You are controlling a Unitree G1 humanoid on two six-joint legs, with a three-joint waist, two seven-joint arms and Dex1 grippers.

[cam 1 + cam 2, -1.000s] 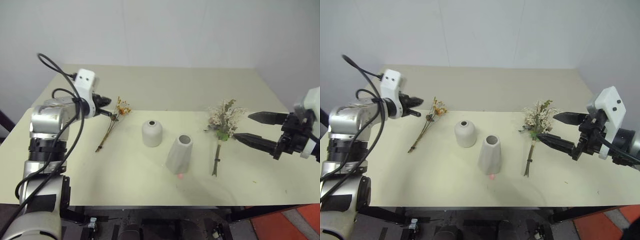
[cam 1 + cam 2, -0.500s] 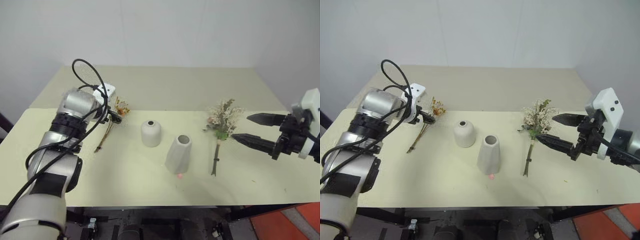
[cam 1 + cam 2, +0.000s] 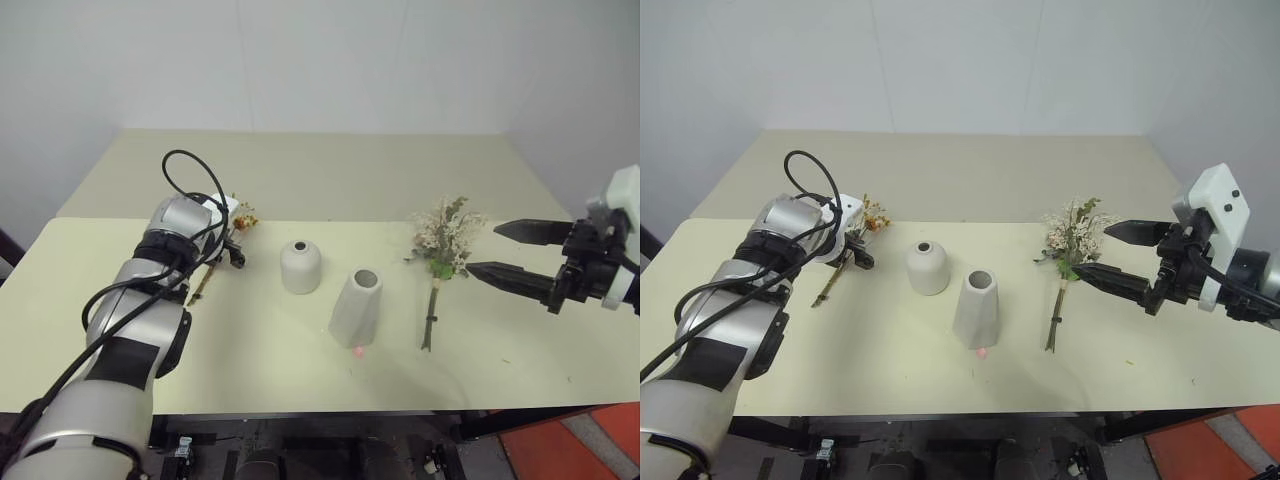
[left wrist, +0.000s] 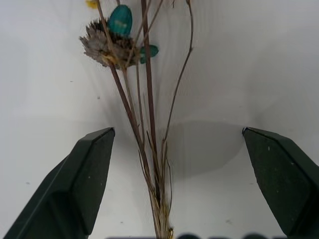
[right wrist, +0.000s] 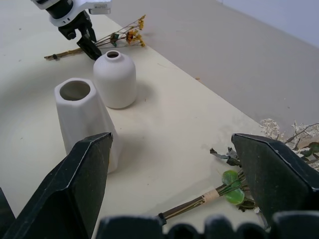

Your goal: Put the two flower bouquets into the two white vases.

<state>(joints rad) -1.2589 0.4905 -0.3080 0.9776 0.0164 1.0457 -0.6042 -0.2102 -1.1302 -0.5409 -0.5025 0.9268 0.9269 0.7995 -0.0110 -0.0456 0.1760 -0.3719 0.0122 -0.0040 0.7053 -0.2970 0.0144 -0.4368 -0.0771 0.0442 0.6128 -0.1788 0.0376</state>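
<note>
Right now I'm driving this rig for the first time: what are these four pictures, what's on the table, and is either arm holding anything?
You are looking at a two-armed humanoid robot. The two wide pictures come from its head, looking down over the table. The other two come from cameras on each wrist, looking along that arm's black fingers. On the table lie a sparse brown bunch on the robot's left, a short round vase, a taller faceted vase, and a bushy white and green bunch on the right. The left gripper is open, its fingers on either side of the brown stems. The right gripper is open beside the bushy bunch. Nothing is held.
</note>
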